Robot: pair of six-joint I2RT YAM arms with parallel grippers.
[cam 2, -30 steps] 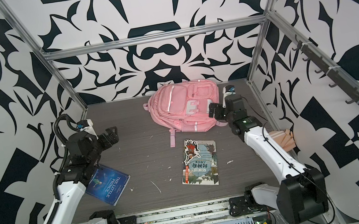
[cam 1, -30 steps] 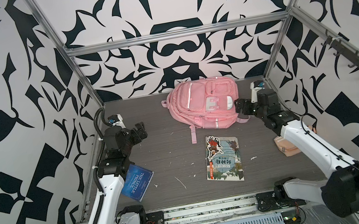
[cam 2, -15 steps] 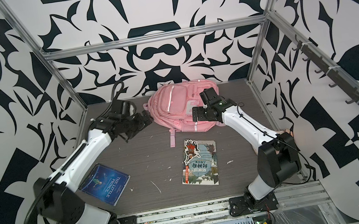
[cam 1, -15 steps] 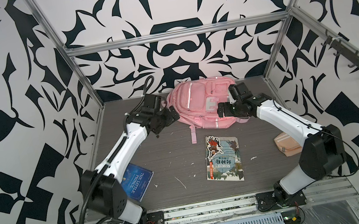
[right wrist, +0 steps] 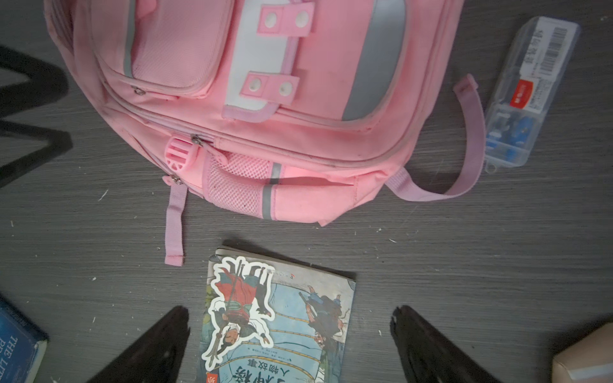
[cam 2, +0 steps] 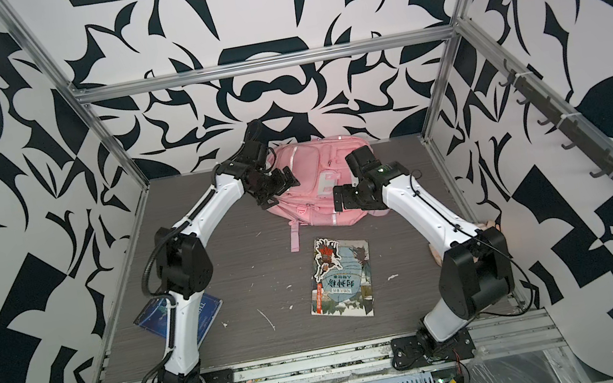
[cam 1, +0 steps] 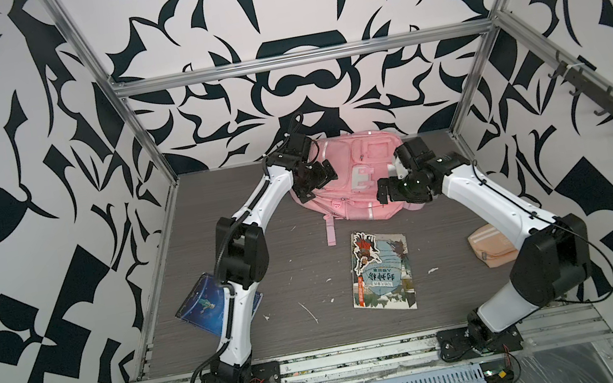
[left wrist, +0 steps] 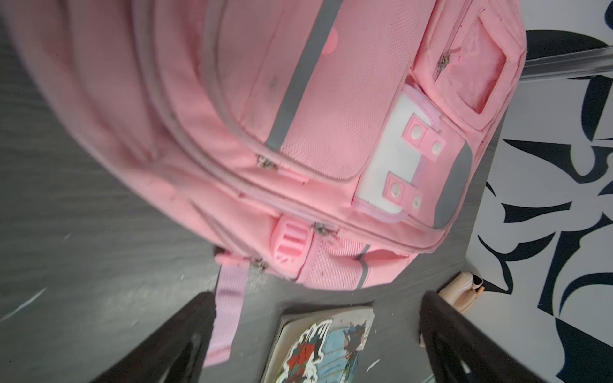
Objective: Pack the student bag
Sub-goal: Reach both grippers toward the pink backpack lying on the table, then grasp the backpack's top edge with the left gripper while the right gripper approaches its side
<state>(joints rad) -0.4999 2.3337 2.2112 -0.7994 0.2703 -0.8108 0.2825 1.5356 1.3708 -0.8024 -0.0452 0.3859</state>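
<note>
Near, on the dark wood-grain table (cam 1: 321, 337): 1 blue hardcover book (cam 1: 198, 303) left, 1 illustrated paperback book (cam 1: 381, 272) centre, 1 beige-peach zip pouch (cam 1: 489, 246) right, all loose, awaiting packing. Far centre: the pink fabric student bag (cam 1: 355, 192) lies front-up, zips apparently closed. Left jaws and right jaws stand apart, empty, flanking it, probably to open it.
</note>
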